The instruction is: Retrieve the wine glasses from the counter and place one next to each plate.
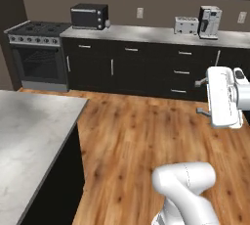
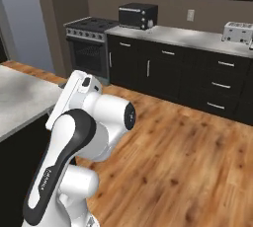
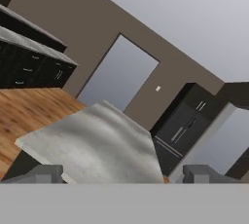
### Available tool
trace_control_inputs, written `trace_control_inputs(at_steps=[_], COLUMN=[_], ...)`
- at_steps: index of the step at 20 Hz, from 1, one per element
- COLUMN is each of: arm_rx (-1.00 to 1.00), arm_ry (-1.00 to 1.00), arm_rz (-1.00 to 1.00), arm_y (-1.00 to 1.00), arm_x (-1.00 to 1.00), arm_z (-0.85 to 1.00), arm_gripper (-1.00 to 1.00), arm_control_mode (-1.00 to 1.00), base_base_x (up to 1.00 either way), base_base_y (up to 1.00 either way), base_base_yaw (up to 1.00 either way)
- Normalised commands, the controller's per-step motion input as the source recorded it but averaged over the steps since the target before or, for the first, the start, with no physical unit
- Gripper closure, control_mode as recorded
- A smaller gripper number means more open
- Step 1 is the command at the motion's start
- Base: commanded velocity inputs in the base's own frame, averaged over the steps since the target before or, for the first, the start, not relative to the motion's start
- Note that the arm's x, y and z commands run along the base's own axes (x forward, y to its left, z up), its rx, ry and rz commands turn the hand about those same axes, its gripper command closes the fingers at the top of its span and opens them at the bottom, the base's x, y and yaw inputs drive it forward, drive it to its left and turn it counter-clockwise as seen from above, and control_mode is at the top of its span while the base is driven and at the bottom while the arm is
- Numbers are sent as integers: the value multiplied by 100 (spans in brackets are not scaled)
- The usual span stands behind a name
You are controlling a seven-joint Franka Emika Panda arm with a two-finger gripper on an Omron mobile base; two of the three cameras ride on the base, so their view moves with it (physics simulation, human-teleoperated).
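The counter (image 1: 146,34) runs along the far wall, a pale stone top over black drawer fronts with silver handles; it also crosses the right base view (image 2: 188,36). A small grey glass-like shape (image 1: 107,23) stands on it beside a black toaster oven; it is too small to say whether it is one of the wine glasses. The plates are out of view. My gripper (image 1: 200,98) hangs over the wooden floor at the right, far from the counter, pointing left. In the hand view the gripper (image 3: 124,173) is open with nothing between its fingertips (image 3: 44,173).
A grey island top (image 1: 29,131) fills the lower left, and the hand camera looks across it (image 3: 97,145). A stove (image 1: 38,55) stands at the counter's left end. A toaster oven (image 1: 89,16), toaster (image 1: 186,25) and coffee machine (image 1: 210,22) sit on the counter.
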Motion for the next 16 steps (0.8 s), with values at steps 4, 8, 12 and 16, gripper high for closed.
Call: trace_control_inputs(at_steps=[4,8,12,16], arm_rx=[0,0,0,0], arm_ry=[0,0,0,0], arm_rz=[0,0,0,0], arm_y=[0,0,0,0], arm_x=[0,0,0,0], arm_z=[0,0,0,0], arm_gripper=[-100,-100,-100,-100], arm_control_mode=[100,100,100,100], base_base_x=[100,100,100,100], base_base_y=[-21,-3,0,0], base_base_yaw=[1,0,0,0])
